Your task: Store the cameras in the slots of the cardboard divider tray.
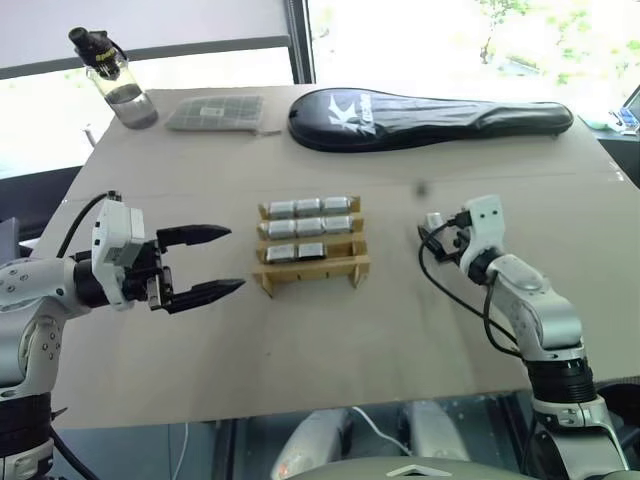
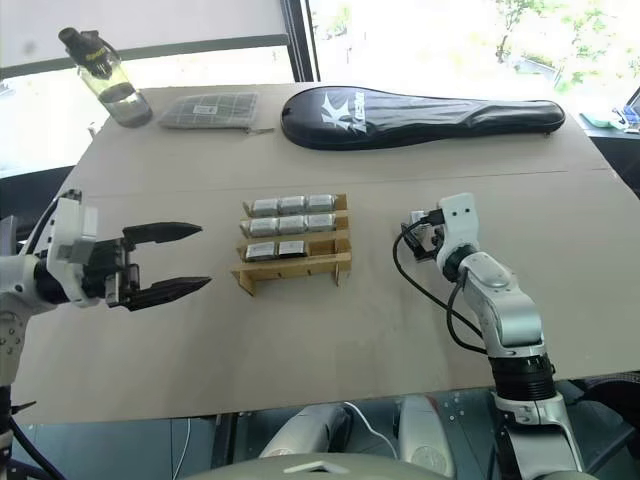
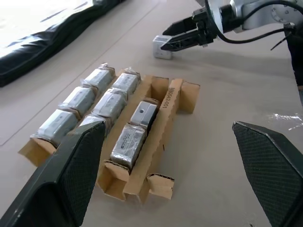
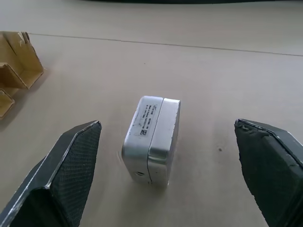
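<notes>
The right gripper (image 4: 168, 175) has its fingers wide apart, and one loose camera (image 4: 152, 138) stands on the table (image 1: 400, 320) between them, just ahead of the tips, not touched. The left gripper (image 1: 215, 262) also has its fingers spread with nothing between them; the cardboard divider tray (image 1: 310, 268) lies near, ahead of its fingertips, with eight cameras in its slots.

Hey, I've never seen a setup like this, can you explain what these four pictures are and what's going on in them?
A two-armed robot stands at a cardboard-covered table. Two pictures come from its head, one from each wrist. The left gripper and right gripper are both open and hold nothing. The cardboard divider tray holds eight cameras; one slot in its front row is empty. A ninth loose camera lies on the table in front of the right fingers. At the far edge are a black racket case, a mesh pouch and a bottle.
</notes>
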Robot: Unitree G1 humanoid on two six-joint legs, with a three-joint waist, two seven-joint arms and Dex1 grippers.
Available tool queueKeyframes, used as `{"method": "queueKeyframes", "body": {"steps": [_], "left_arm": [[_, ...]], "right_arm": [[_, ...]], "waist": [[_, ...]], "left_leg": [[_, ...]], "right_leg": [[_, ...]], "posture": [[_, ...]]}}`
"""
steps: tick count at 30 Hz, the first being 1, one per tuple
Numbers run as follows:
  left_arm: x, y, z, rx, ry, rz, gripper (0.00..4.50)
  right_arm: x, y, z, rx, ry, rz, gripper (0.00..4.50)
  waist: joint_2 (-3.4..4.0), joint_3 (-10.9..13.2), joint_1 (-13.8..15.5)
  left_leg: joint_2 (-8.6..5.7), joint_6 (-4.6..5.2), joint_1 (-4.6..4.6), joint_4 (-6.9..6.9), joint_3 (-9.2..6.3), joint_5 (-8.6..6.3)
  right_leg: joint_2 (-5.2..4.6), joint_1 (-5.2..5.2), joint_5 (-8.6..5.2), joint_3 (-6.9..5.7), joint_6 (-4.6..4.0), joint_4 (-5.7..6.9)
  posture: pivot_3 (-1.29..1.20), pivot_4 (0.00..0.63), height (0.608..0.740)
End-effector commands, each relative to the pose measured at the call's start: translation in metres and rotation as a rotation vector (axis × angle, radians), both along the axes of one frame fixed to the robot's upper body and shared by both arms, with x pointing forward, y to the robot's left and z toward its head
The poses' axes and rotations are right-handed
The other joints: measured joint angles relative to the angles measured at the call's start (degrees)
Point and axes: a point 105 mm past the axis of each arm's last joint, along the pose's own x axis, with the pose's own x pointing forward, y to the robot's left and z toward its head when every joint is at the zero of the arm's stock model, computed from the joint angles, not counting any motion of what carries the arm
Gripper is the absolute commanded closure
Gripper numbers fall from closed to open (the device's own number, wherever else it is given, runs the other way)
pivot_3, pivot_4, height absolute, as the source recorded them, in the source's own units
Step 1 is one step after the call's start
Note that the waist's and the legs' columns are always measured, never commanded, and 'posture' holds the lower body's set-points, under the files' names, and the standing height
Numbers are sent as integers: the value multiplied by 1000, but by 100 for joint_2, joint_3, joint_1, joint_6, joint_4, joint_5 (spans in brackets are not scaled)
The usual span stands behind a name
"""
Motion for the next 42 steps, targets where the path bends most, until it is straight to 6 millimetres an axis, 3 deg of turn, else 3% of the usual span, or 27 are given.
{"method": "queueKeyframes", "body": {"steps": [1, 8, 9, 13, 15, 19, 25, 28, 31, 38, 42], "left_arm": [[-7, 3, 7, 22, -34, 24, 0], [-9, 6, 10, 31, -33, 39, 0], [-9, 6, 10, 32, -31, 39, 0], [-9, 5, 11, 24, -29, 33, 0], [-8, 5, 11, 18, -27, 31, 0], [-6, 8, 10, 10, -22, 37, 0], [-2, 7, 7, 1, -21, 33, 0], [0, 4, 7, -2, -25, 28, 0], [-1, 2, 9, -5, -35, 26, 0], [-13, 7, 9, -1, -44, 61, 0], [-21, 10, 9, 3, -49, 94, 0]], "right_arm": [[2, 9, 13, 3, -56, 43, 526], [4, 11, 9, -1, -36, 48, 3517], [3, 12, 7, -1, -29, 47, 3760], [1, 10, 7, -2, -31, 48, 3754], [1, 11, 16, -35, -84, 76, 3754], [-12, 35, 44, -182, -260, 353, 3754], [-39, 86, 74, -207, -381, 815, 3754], [-47, 110, 78, -243, -406, 1066, 3754], [-42, 124, 83, -234, -414, 1203, 3754], [-31, 143, 83, -215, -366, 1422, 3754], [-27, 146, 70, -269, -315, 1486, 3754]], "waist": [[0, 0, -29], [2, 1, -16], [2, 1, -14], [2, 1, -14], [2, 1, -15], [8, 5, -13], [8, 5, -102], [7, 5, -134], [4, 4, -159], [7, 6, -175], [8, 6, -214]], "left_leg": [[0, 0, 1, -2, 5, 0], [8, -1, 3, -7, 15, -1], [8, -1, 3, -7, 15, -1], [8, -2, 4, -7, 20, -1], [10, -2, 4, -8, 20, -1], [10, -2, 4, -8, 24, -2], [27, -6, 4, -12, 30, -4], [27, -6, 3, -11, 30, -4], [27, -6, 2, -11, 31, -5], [29, -7, -1, -15, 25, -5], [31, -9, -1, -19, 24, -6]], "right_leg": [[0, -1, 0, 6, 0, -1], [8, -2, 1, 14, -2, 0], [8, -3, 1, 15, -2, 0], [9, -3, 2, 19, -3, -1], [10, -3, 2, 19, -3, -1], [10, -3, 2, 22, -4, -4], [18, -3, 5, 27, -8, -6], [18, -2, 6, 27, -9, -11], [18, -2, 7, 27, -11, -13], [21, -5, 8, 18, -12, -22], [23, -8, 8, 16, -13, -19]], "posture": [[0, 150, 740], [0, 150, 740], [0, 150, 740], [0, 150, 740], [0, 150, 740], [0, 150, 740], [0, 150, 740], [0, 150, 740], [0, 150, 740], [0, 150, 740], [0, 150, 740]]}}
